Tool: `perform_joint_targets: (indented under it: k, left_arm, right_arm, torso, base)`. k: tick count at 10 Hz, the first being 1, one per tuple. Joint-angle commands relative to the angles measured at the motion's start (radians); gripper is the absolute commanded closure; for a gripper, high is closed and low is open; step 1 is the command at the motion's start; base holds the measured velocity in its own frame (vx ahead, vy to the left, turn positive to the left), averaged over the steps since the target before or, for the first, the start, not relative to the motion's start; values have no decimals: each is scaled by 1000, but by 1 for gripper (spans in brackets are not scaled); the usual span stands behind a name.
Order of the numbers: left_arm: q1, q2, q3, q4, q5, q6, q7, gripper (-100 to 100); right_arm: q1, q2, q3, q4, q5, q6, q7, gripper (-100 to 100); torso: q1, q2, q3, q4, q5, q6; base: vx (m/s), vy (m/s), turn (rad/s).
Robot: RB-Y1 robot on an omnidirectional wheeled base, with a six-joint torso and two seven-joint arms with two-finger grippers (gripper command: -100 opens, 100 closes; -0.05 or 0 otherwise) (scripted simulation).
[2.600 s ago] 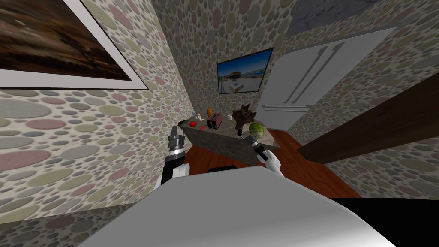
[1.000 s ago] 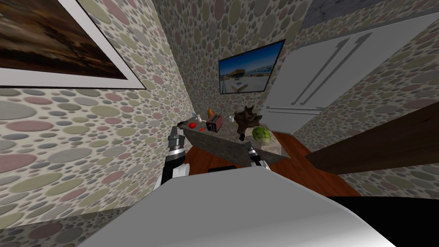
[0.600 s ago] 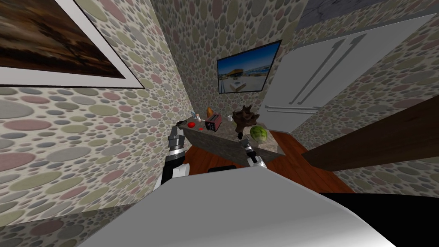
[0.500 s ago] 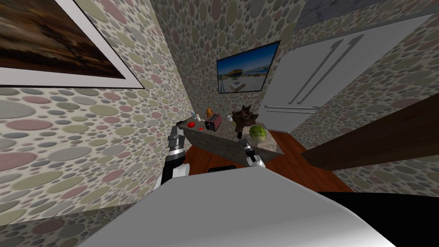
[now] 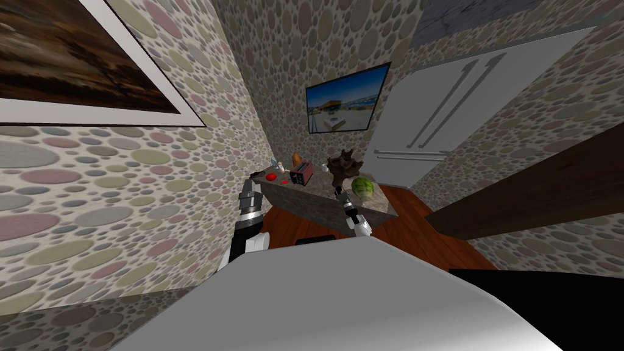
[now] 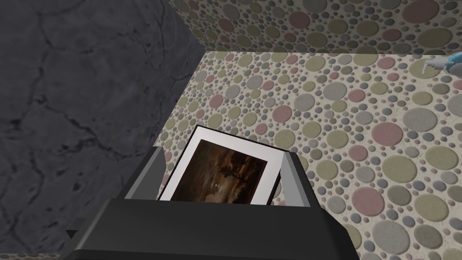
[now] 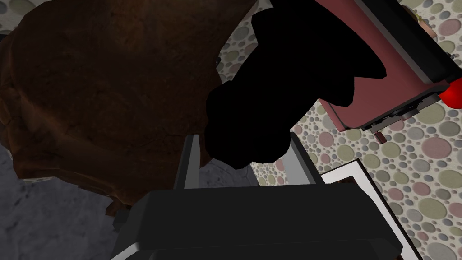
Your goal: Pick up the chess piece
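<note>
The chess piece (image 7: 270, 90) is a pure black silhouette on the stone counter (image 5: 317, 204), just in front of a brown, jagged sculpture (image 7: 113, 99). My right gripper (image 7: 243, 144) has the piece's upper part between its two fingers, drawn in close against its sides. In the head view that gripper (image 5: 336, 192) reaches over the counter's near edge, below the brown sculpture (image 5: 344, 166). My left gripper (image 5: 250, 183) is raised beside the dotted wall at the counter's left end, its fingers (image 6: 155, 169) open with nothing between them.
On the counter stand a red toaster (image 5: 301, 173), a tomato (image 5: 270, 177), a loaf (image 5: 297, 158) and a green lettuce (image 5: 363, 186). A grey fridge (image 5: 439, 116) stands behind on the right. The toaster (image 7: 388, 67) is close beside the piece.
My right arm has reached forward and left over the counter's edge, up to the brown sculpture and the piece. The head view has shifted slightly. The left arm has stayed put.
</note>
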Motion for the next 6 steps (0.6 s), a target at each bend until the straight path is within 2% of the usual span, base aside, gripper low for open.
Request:
perform_joint_targets:
  k: [1, 4, 5, 6]
  left_arm:
    - [0, 0, 0, 0, 0, 0, 0, 0]
    - [0, 0, 0, 0, 0, 0, 0, 0]
    - [0, 0, 0, 0, 0, 0, 0, 0]
    - [0, 0, 0, 0, 0, 0, 0, 0]
  right_arm:
    - [0, 0, 0, 0, 0, 0, 0, 100]
    - [0, 3, -1, 2, -2, 1, -6, 100]
    - [0, 3, -1, 2, -2, 0, -6, 0]
    - [39, -5, -12, -11, 0, -33, -18, 100]
  torso:
    - [0, 0, 0, 0, 0, 0]
    - [1, -3, -2, -1, 2, -1]
    - [1, -4, -2, -1, 2, 0]
    - [1, -4, -3, -1, 2, 0]
  base:
    - [0, 0, 0]
    - [0, 0, 0]
    - [0, 0, 0]
    - [55, 31, 57]
